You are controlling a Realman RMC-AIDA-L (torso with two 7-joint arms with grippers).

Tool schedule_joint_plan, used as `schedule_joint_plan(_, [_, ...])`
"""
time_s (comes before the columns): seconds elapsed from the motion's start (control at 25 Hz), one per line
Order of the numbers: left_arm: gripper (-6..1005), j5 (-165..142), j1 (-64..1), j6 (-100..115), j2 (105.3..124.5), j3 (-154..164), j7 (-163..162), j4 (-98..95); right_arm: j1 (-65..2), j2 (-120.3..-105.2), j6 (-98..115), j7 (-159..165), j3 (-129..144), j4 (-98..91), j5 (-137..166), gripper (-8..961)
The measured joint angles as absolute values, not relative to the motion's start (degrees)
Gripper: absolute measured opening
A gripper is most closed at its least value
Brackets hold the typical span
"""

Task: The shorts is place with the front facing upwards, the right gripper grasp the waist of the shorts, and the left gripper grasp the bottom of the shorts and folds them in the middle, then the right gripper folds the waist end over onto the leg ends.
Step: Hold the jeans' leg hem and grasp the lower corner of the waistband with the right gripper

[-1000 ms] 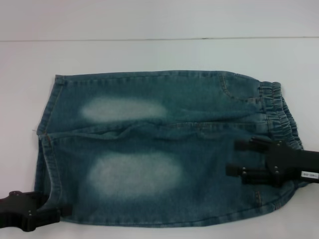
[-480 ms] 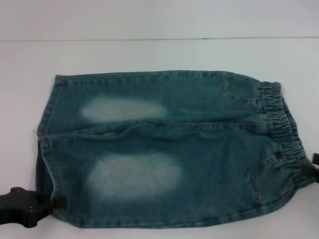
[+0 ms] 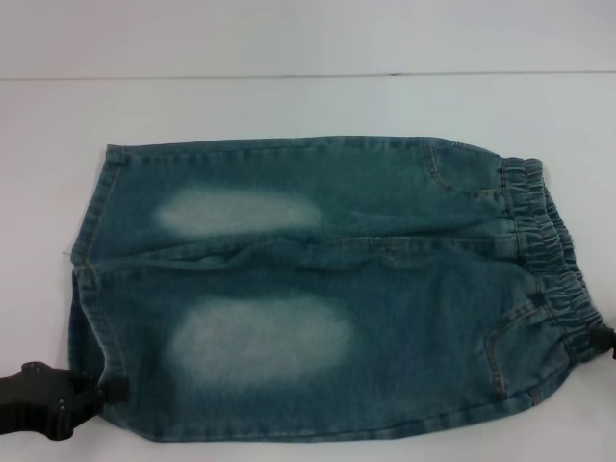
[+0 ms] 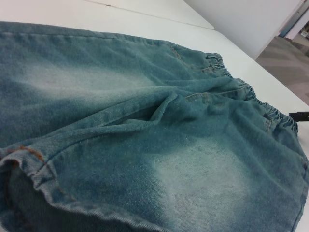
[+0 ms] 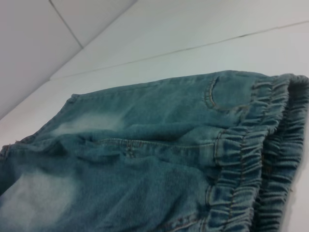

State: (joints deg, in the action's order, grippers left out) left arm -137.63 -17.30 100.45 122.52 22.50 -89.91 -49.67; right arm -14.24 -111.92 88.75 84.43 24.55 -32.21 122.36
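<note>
Head view: the shorts [image 3: 318,289] lie flat and front-up across the middle of the white worktop [image 3: 289,106], spread lengthwise, likely so each arm can take an end. The waist [image 3: 547,250], gathered and ruffled, faces the worktop's right edge; the leg ends [image 3: 87,289] face the left edge. The left gripper [image 3: 108,391] sits at the near left corner of the shorts, its black tip touching the hem of the nearer leg, low to the worktop. Whether its claw is pinching the cloth or only pressed against it I cannot tell; the left wrist view shows most of the shorts and the worktop beyond, no fingers. The right gripper [image 3: 608,339] shows as a sliver of black at the right border, just beside the near end of the waist. Its claw state cannot be told either. The right wrist view looks along the elastic band from close by, which fits an approach to the waistband. Judgement: both arms are stationed at the near corners for the lengthwise fold; no fold is made yet, the cloth still lying in one layer.
</note>
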Motion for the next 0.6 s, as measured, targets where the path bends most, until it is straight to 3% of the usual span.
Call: schedule_joint_plan(0.6, [2,-137.6,-17.5,100.6,122.87,22.5,-89.9,-49.8,-16.2,-112.02,88.4,85.5,27.2,-32.5,124.6,830])
